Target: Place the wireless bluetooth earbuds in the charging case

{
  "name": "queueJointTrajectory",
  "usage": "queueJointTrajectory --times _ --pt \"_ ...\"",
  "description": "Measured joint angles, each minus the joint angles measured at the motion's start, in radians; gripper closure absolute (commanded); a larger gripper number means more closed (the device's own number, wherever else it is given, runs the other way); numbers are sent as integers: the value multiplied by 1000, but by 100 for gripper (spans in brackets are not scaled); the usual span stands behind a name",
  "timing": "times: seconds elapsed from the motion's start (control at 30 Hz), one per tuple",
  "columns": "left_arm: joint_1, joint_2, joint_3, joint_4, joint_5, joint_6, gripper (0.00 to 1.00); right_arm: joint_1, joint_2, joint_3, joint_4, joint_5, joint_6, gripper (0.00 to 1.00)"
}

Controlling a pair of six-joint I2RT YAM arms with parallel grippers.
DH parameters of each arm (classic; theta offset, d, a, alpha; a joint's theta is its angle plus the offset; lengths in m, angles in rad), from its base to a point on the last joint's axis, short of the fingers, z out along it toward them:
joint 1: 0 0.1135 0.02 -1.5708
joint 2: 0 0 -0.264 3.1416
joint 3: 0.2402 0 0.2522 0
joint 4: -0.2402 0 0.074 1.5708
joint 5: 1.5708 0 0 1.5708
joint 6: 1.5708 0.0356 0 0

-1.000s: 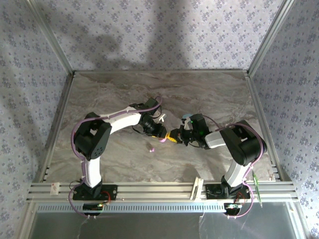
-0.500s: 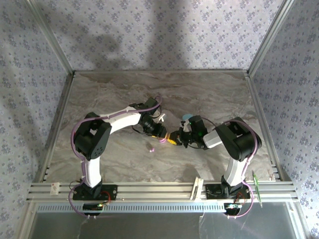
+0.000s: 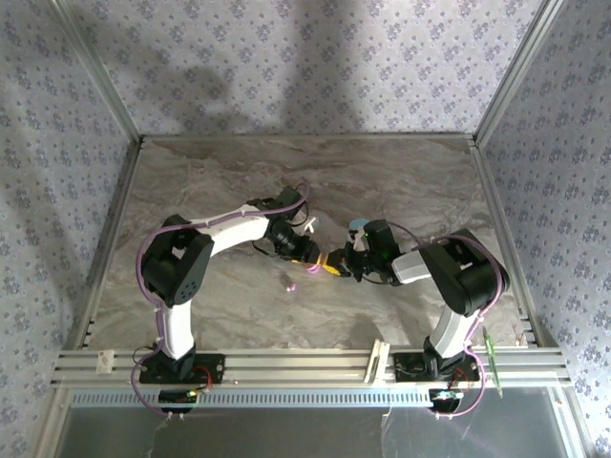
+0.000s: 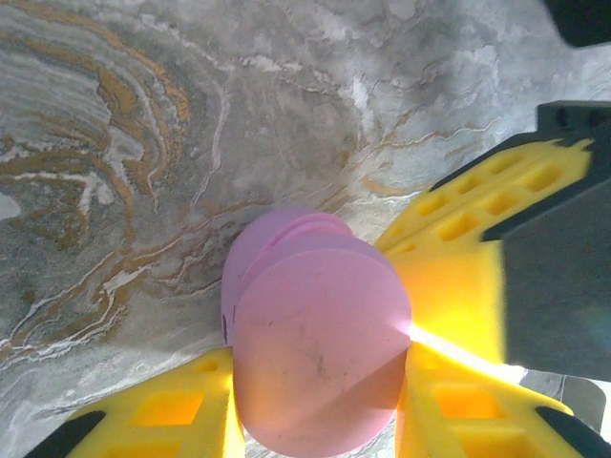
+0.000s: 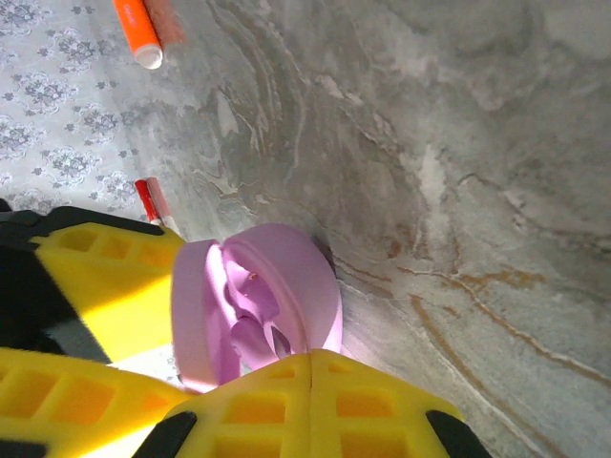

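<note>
The pink charging case point(image 5: 305, 277) stands open, clamped between the left gripper's point(image 4: 315, 420) yellow fingers. The right gripper point(image 5: 310, 367), jaws pressed together, has its tips at the case's open edge. A loose pink earbud point(image 3: 289, 283) lies on the table point(image 3: 210, 181) near the left gripper, on its base side.

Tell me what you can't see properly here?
- Top view: the pink earbud is too small to show its shape.
- Right wrist view: the right gripper has shut jaws that cover the open pink charging case lower down, so what sits inside is unclear.
- Left wrist view: the case's bottom is cut off by the picture edge.
- Right wrist view: the orange pen is cut by the top edge.
</note>
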Motion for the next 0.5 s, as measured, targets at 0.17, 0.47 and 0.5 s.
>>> queueJointTrajectory --times 0.17,0.47,0.5 --pt "6 0 -4 5 7 0 63 -7 -11 0 -26 4 -11 100" --pt "6 0 -11 20 24 -8 63 -11 -51 -2 -61 11 -20 100" --pt "8 0 -11 21 26 -10 63 -11 -69 -2 -75 14 -24 100"
